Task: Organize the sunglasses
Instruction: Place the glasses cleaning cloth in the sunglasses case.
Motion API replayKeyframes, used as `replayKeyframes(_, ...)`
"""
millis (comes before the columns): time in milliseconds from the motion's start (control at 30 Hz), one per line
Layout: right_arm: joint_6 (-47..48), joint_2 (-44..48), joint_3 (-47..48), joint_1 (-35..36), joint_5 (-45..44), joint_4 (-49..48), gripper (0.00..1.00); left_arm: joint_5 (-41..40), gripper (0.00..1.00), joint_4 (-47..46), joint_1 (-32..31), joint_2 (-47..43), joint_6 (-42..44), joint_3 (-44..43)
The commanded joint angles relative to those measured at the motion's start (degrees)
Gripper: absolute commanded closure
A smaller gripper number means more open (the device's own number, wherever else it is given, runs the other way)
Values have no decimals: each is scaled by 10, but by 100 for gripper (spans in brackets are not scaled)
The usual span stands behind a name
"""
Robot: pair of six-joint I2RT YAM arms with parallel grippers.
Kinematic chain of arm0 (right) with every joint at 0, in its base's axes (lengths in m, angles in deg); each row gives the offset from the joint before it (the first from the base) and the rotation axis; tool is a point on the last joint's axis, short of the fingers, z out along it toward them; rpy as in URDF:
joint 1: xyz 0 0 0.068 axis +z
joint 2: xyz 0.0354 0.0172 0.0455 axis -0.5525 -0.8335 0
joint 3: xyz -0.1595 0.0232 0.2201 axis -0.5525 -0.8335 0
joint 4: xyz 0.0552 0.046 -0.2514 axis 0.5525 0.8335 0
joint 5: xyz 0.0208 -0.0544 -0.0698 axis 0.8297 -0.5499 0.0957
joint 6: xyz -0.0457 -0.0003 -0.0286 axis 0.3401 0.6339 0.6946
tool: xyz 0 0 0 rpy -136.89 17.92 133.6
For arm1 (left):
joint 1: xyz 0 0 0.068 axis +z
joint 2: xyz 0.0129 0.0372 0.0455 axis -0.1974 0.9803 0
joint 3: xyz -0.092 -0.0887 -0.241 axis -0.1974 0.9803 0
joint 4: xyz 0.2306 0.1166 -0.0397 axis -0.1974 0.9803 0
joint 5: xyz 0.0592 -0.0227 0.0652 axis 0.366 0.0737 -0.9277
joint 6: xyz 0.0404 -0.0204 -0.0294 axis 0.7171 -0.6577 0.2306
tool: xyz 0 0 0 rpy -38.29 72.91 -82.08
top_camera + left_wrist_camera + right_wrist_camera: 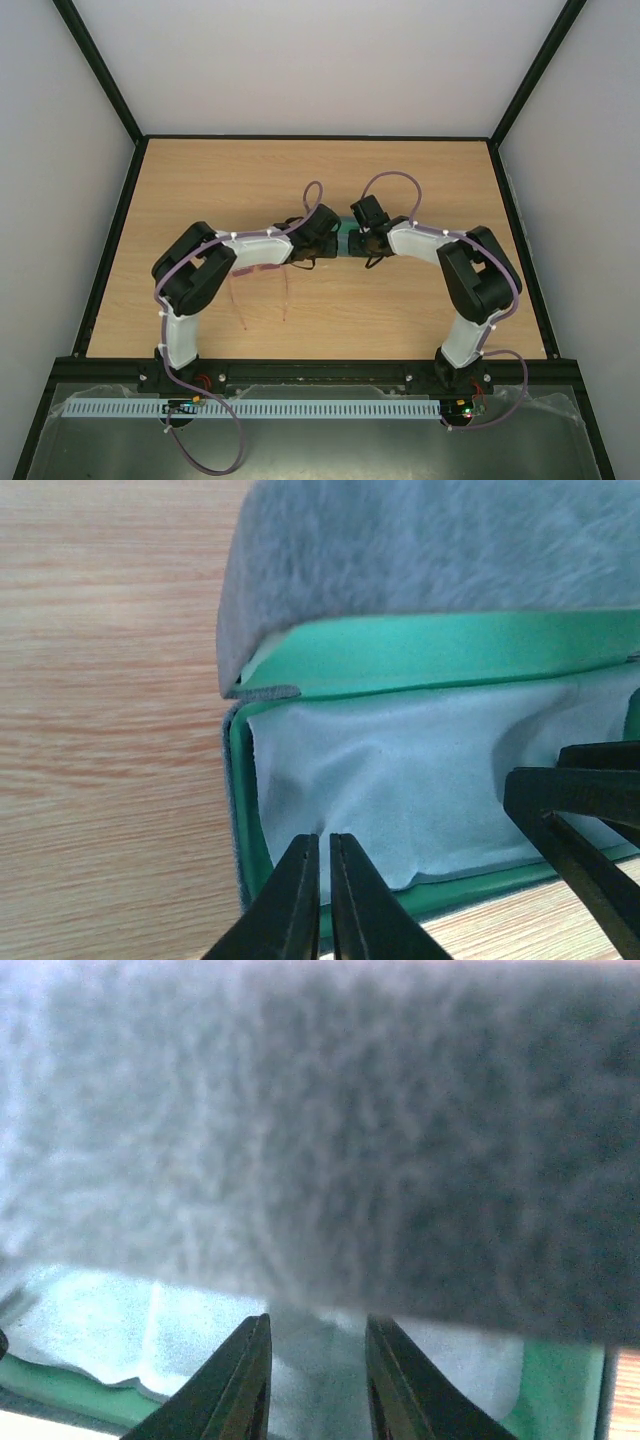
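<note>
Sunglasses (260, 270) lie on the table (400, 180) left of centre in the top view. The pink frame is partly under the left arm's white forearm link, and the two thin arms trail toward the lower edge of the frame. They are outside the case and no gripper touches them

The case (237, 810) sits at the middle of the table where both arms meet. It is open: the grey fuzzy lid (430, 550) fills the top of the left wrist view, with the green lining showing under it. The light blue cloth (400, 770) lies inside the green tray, wrinkled

Left gripper (325, 842) is at bottom centre of its own view, jaws almost together with only a sliver between. The tips are on the near edge of the cloth, which puckers toward them, so it looks pinched

Right gripper (316, 1322) is at bottom centre of its own view, fingers a moderate gap apart, tips right at the lower edge of the blurred lid with cloth below. Can't tell if it grips anything. In the left wrist view its dark fingers (570, 795) show at the right edge over the cloth
</note>
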Motion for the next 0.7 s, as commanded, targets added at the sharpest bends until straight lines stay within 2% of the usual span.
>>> replayKeyframes(0,-1,35,-4,1,-12,16,71,-13,91,3,1,-48,0,4)
replayKeyframes(200,9,103,0,14,3,30,68,-34,82,27,15,-138,1,22)
replayKeyframes(300,16,124,-4,38,33,31,67,-45,73,28,31,-202,-8,71)
replayKeyframes(433,22,153,-28,97,46,14,56,-57,60,31,55,-310,-26,165)
replayKeyframes(667,37,119,-1,176,21,21,48,-56,56,70,95,-485,-53,294)
